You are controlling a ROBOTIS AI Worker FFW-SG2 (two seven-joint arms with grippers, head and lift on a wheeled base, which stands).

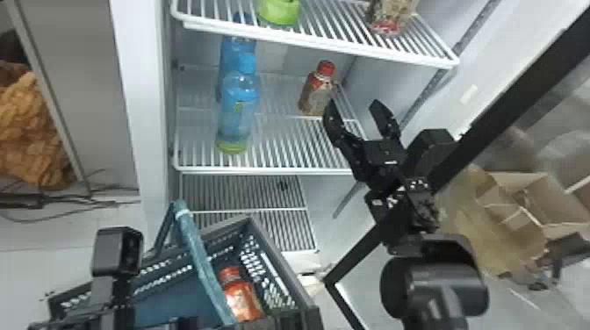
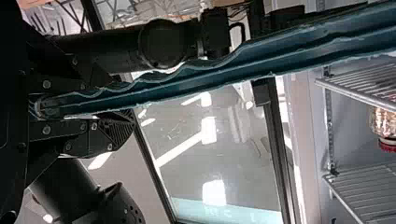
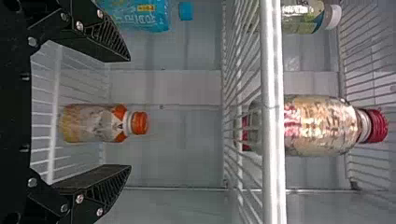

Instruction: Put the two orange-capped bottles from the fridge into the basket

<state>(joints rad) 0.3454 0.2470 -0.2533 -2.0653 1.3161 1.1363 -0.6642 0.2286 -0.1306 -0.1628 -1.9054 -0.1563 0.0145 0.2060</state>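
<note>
Clasping the basket's handle, the left gripper sits at the bottom left of the head view; the left wrist view shows its fingers drawn together on the handle. The handle slants over the basket, whose near part runs down to the bottom edge of the head view. In the basket's right-hand end is one orange-capped bottle, close to the inner side wall and just beside the line of the handle.

Up on the middle shelf, two blue bottles, a front one and a rear one, take up the left side, the front one near the front edge. Bare wire lies between them and the other orange-capped bottle, which stands upright further back, toward the right, with room left above its cap. The upper shelf overhangs this space, carrying a red-capped bottle near its right front edge.

Furthest right, the right gripper is spread wide and empty, the bottle ahead of the gap between its fingers in the right wrist view. Its outer finger is on the side toward the fridge wall, and the black door frame slants past the arm.
</note>
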